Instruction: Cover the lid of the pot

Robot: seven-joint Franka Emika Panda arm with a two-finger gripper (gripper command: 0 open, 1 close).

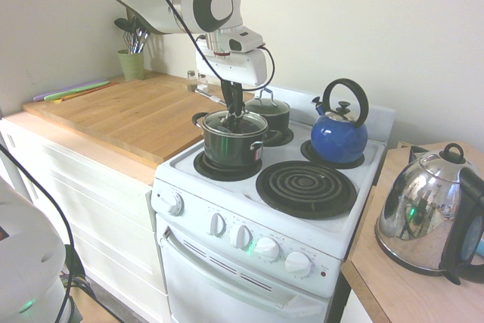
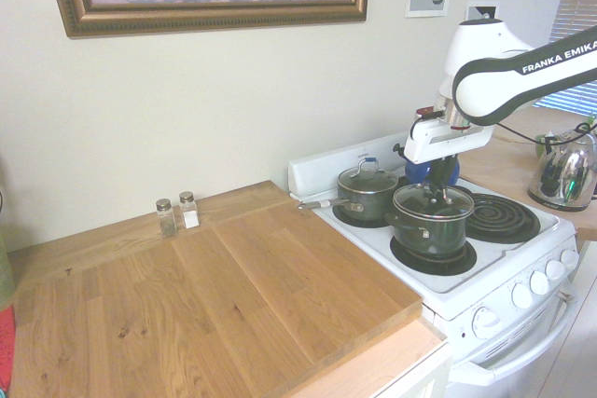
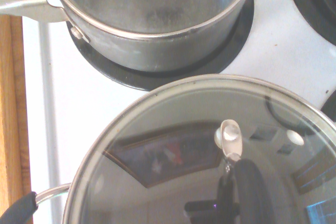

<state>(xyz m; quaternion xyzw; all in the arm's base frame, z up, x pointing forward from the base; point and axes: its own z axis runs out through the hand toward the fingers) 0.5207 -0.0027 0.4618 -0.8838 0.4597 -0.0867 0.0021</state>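
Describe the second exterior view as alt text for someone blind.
Robot arm's fingers closed at the glass lid on a dark green pot, front-left stove burner. Behind: a smaller lidded saucepan and blue kettle.

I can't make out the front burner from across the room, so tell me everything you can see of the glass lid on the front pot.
The lid is round, see-through glass with a shiny metal rim and a black loop handle on a metal mount. It lies about level on the dark pot, seemingly seated. The hand is down at its handle.
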